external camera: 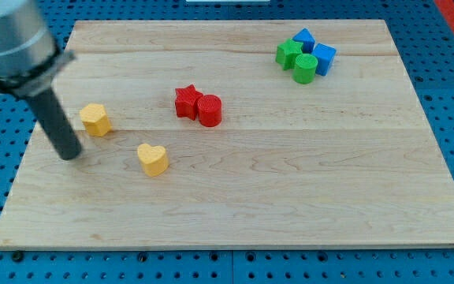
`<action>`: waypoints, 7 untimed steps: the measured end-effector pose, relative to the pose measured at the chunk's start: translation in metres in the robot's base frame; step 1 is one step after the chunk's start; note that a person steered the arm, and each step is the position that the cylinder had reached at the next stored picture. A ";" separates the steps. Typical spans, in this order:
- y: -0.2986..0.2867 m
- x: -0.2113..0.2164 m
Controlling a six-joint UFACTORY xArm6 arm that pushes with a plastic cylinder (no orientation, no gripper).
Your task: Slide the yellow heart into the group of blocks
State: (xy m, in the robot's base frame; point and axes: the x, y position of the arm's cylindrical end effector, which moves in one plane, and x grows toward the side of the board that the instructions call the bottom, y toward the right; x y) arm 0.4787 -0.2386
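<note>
Yellow heart (pixel 153 158) lies on the wooden board (pixel 290 189); my tip (pixel 70 153) left of it; no jaws visible.

- Even, bright overhead light; blocks cast short, soft shadows.
- Arm housing (pixel 10 35), upper left of frame, blurred.
- Wooden board (pixel 290 189) sharp, without glare.

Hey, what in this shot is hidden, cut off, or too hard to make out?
- Arm above my tip: cut off by the view's top-left edge and blurred.
- Two blue blocks: partly hidden behind the green cylinder and green star; shapes unclear.
- Other yellow block: shape unclear.
- Red star: its right side hidden by the red cylinder.
</note>
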 end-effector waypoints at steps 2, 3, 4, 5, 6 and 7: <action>0.042 -0.061; 0.101 -0.053; 0.086 0.009; 0.107 0.039; 0.162 0.025; 0.191 0.011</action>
State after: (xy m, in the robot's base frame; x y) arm 0.4901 -0.0474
